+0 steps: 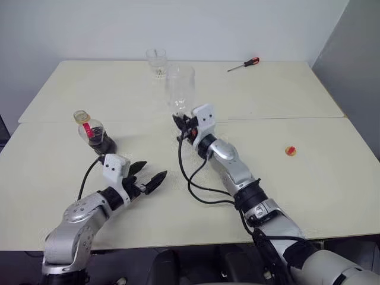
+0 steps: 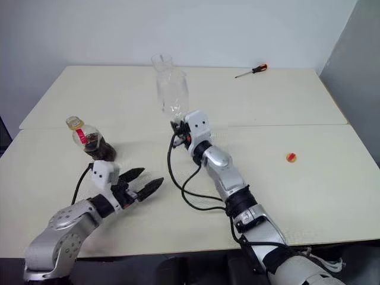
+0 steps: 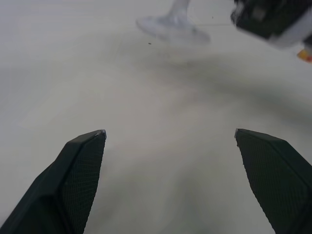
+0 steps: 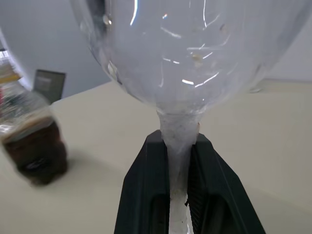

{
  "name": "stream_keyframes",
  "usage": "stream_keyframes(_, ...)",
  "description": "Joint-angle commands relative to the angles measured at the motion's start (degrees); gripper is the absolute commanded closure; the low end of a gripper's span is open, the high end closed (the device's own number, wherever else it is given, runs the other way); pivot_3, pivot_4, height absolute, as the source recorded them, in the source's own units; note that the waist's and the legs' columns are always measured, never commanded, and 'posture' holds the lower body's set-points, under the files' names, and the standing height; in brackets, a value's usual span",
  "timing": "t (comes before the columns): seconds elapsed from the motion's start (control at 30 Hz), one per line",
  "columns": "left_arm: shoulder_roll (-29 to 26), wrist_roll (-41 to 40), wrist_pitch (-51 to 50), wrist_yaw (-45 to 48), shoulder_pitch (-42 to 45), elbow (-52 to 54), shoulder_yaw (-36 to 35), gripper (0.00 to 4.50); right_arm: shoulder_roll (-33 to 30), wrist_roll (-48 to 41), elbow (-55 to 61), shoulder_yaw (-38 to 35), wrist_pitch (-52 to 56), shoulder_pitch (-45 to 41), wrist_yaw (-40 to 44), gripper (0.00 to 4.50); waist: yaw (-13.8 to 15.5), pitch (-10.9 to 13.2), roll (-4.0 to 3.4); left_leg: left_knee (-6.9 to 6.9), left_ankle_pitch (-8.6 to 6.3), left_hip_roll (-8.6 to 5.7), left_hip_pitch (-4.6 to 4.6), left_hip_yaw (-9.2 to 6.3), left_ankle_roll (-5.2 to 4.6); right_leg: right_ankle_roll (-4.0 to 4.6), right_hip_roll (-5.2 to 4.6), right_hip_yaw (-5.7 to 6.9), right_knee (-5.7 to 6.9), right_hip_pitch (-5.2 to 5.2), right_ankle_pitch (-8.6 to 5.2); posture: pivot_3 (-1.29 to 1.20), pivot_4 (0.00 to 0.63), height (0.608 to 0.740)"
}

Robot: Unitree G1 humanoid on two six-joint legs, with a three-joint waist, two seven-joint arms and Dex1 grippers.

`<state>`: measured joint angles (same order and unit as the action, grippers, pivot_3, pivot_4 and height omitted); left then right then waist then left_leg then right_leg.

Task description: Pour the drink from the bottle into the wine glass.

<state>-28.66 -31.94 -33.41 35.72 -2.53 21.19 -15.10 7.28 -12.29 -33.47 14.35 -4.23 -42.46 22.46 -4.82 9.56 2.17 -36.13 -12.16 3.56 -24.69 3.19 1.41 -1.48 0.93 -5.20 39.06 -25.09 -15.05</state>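
Observation:
The wine glass (image 1: 180,89) stands upright over the table's middle, empty, and my right gripper (image 4: 179,190) is shut on its thin stem just under the bowl. Its round foot (image 3: 171,28) is held up clear of the tabletop. The bottle (image 1: 95,134), squat with a red neck label, a yellowish ring round its open mouth and the dark drink in its lower part, stands on the table to the left. My left gripper (image 1: 149,176) hovers open and holds nothing, nearer me than the bottle and to its right, pointing toward the glass.
A short clear tumbler (image 1: 157,62) stands at the back, right behind the wine glass. A red-handled screwdriver (image 1: 243,64) lies at the back right. A small red and yellow round piece (image 1: 290,151) lies on the right of the cream table (image 1: 309,178).

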Motion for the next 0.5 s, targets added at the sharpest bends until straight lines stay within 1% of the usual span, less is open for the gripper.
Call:
stream_keyframes(0.03, -0.46, -3.11, 0.03, -0.11, -0.06, 2.79, -3.05, 0.00, 0.27, 2.46, 2.43, 0.88, -2.28, 0.99, 2.47, 4.31, 0.00, 0.00, 0.00, -0.01, 0.00, 0.00, 0.00, 0.00, 0.00, 0.00, 0.00, 0.00, 0.00, 0.00, 0.00, 0.00, 0.150, 0.740)
stream_keyframes(0.17, 0.43, -3.79, 2.17, -2.16, 1.25, 3.21, -4.89, 0.00, -0.83, 6.15, -0.36, 1.07, -5.26, 2.08, 3.02, 4.31, 0.01, -0.03, 0.04, -0.17, 0.02, -0.03, 0.00, 0.02, 0.02, 0.00, 0.00, -0.03, 0.00, 0.04, 0.00, 0.00, 0.150, 0.740)
stream_keyframes(0.33, -1.96, -4.55, 2.07, 0.04, 0.21, 3.98, -4.85, 0.00, 0.47, 6.22, -3.56, -0.97, -7.85, 2.10, 3.67, 4.31, -0.02, -0.04, 0.07, -0.18, 0.02, -0.02, 0.00, 0.03, 0.03, 0.00, 0.02, -0.05, 0.00, 0.05, 0.01, 0.00, 0.150, 0.740)
stream_keyframes(0.43, -3.83, -5.53, 0.93, 2.15, -0.67, 3.08, -4.40, 0.00, 0.16, 7.95, -5.36, -0.61, -10.76, 1.64, 4.06, 4.31, -0.10, -0.04, 0.07, -0.18, 0.02, 0.00, 0.00, 0.03, 0.03, 0.00, 0.04, -0.05, 0.02, 0.04, 0.01, 0.00, 0.150, 0.740)
stream_keyframes(0.5, -4.02, -5.78, 0.93, 2.35, -0.88, 2.81, -4.07, 0.00, -0.09, 9.07, -6.76, -0.31, -11.71, 1.46, 3.97, 4.31, -0.09, -0.04, 0.07, -0.18, 0.02, 0.00, 0.01, 0.03, 0.03, 0.00, 0.04, -0.04, 0.02, 0.04, 0.01, 0.00, 0.150, 0.740)
